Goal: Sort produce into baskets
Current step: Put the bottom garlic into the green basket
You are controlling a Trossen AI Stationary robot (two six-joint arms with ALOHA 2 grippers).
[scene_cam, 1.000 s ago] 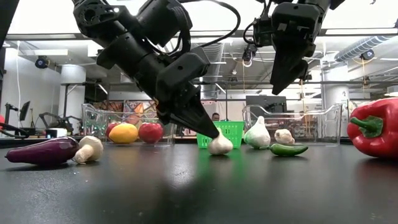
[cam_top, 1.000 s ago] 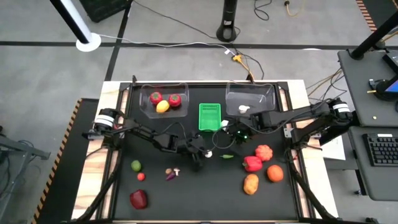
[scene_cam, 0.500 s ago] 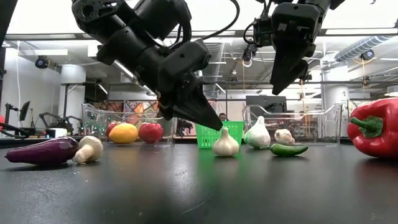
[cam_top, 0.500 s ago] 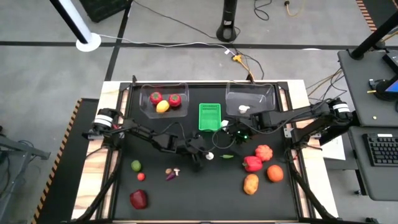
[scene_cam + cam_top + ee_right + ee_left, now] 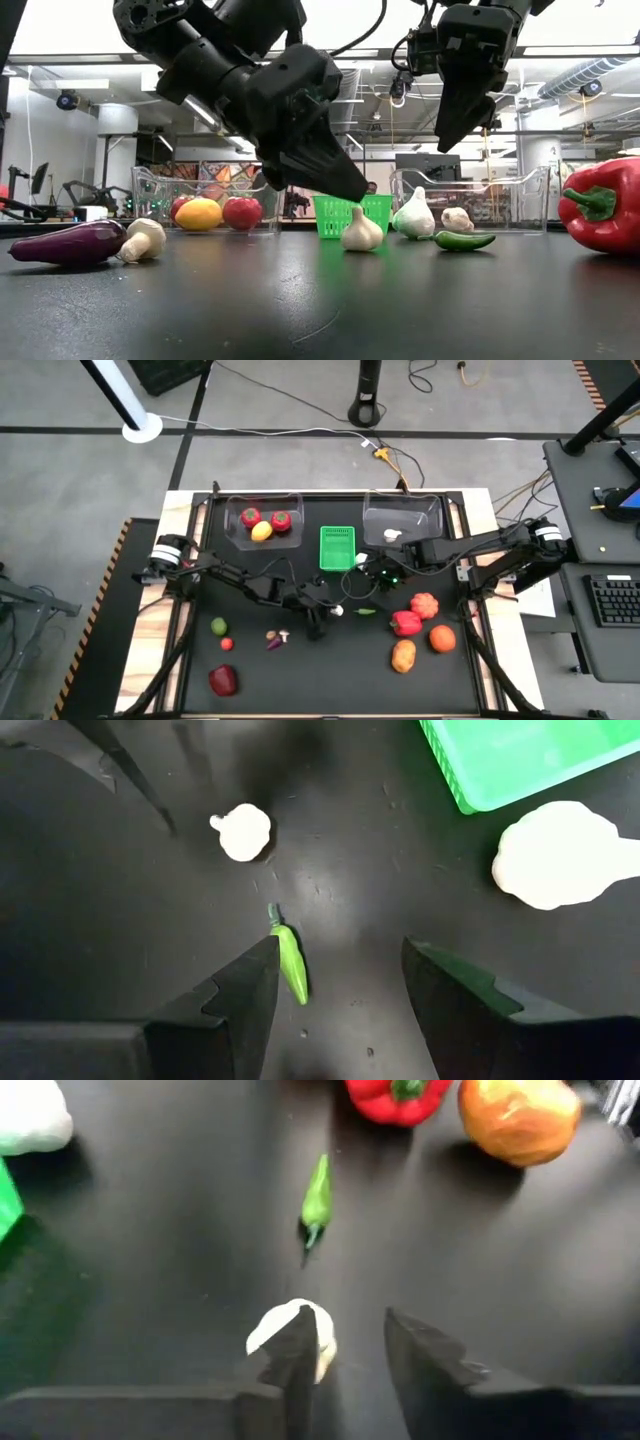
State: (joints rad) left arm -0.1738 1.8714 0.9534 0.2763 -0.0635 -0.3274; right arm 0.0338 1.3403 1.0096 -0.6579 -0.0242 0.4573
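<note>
A small white garlic bulb (image 5: 362, 230) rests on its base on the black table, also seen in the high view (image 5: 338, 611) and the left wrist view (image 5: 283, 1336). My left gripper (image 5: 345, 1320) is open and hangs just above it and to its near-left, not touching it (image 5: 352, 192). My right gripper (image 5: 340, 942) is open and empty, raised well above the table (image 5: 445, 135), over a green chili (image 5: 290, 960). A larger garlic (image 5: 360, 560) lies beside the green basket (image 5: 337, 547). Two clear bins (image 5: 264, 522) (image 5: 402, 520) stand at the back.
The left bin holds two red fruits and a lemon (image 5: 261, 531); the right bin holds one white piece (image 5: 392, 534). An eggplant (image 5: 273, 643), mushroom (image 5: 285, 634), lime (image 5: 218, 625) and red fruit (image 5: 222, 680) lie at the near left. A red pepper (image 5: 405, 623) and several orange pieces lie at the right.
My left gripper has risen off the small garlic, which its tip touched a second ago. The garlic has shifted a little toward the table's right and stands upright on the table. My right arm has kept still.
</note>
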